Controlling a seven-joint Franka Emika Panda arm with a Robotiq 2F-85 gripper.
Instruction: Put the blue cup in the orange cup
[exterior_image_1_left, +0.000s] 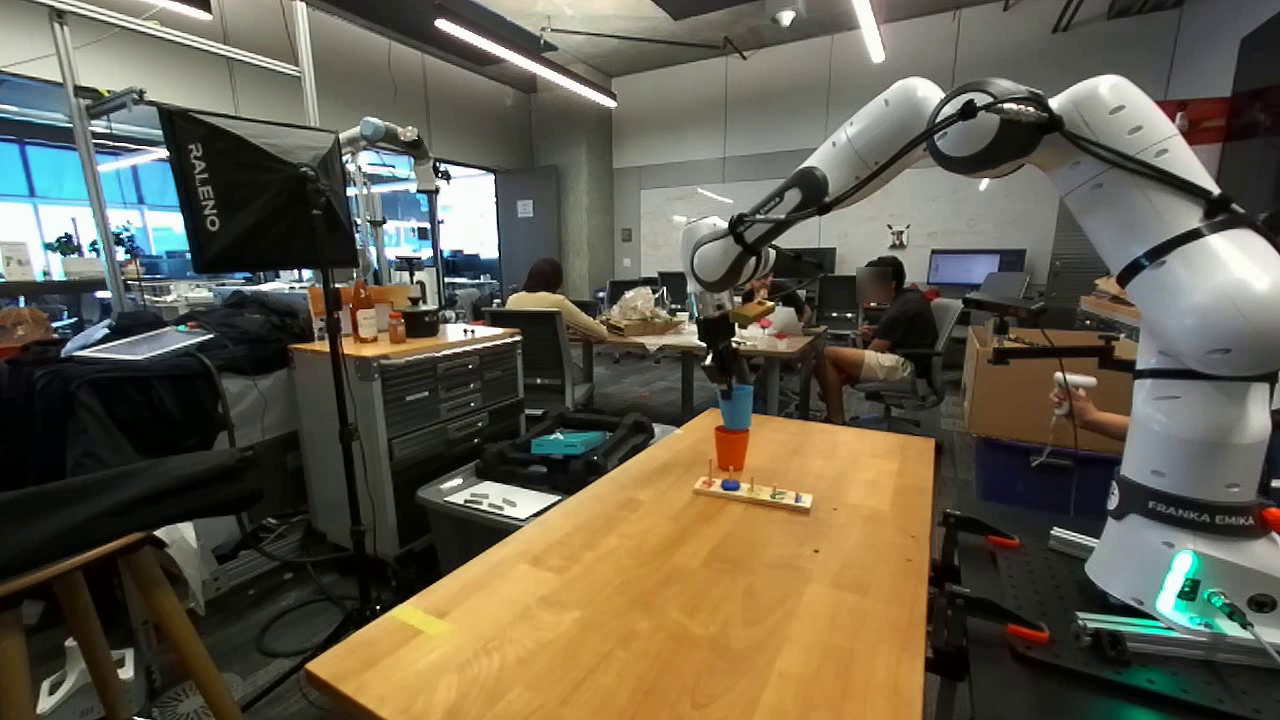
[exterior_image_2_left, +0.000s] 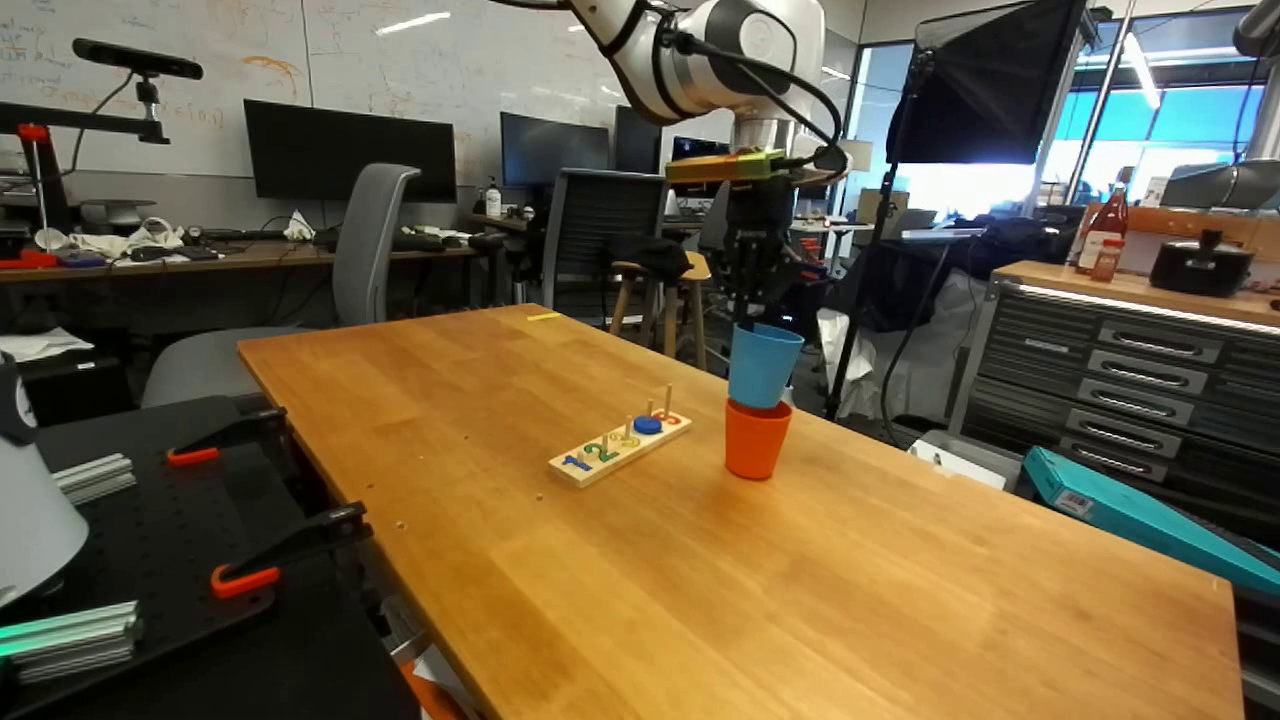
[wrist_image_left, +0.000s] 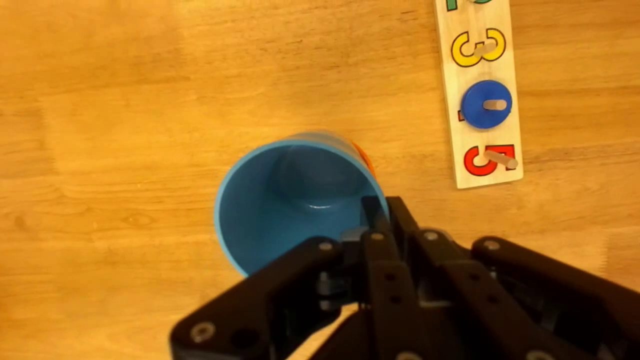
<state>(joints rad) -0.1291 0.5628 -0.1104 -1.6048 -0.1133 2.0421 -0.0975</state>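
Straight beneath the pincer (wrist_image_left: 384, 211), the orange cup (exterior_image_2_left: 757, 442) stands upright on the table (exterior_image_2_left: 880, 570), with the blue cup (exterior_image_2_left: 763, 368) between pincer and orange cup. The pincer is clamped on the blue cup's wall at the rim: one fingertip (wrist_image_left: 369, 207) dips inside, its mate lies outside. The blue cup hangs upright, mouth up, its base at the orange cup's mouth in both exterior views; whether it touches or dips in, I cannot tell. Within it, the wrist view shows that fingertip and a small glint on the floor. Only an orange sliver shows past its side, so the orange cup's inside is hidden. Up and to the right of the pincer in the wrist view lies the pegboard (wrist_image_left: 472, 73), a blue disc (wrist_image_left: 474, 105) threaded on one peg (wrist_image_left: 495, 104). Well apart from the pincer, in an exterior view, a cabinet (exterior_image_2_left: 1060, 345) bears a lidded pot (exterior_image_2_left: 1200, 270), a reddish bottle (exterior_image_2_left: 1109, 215) and a jar (exterior_image_2_left: 1107, 261).
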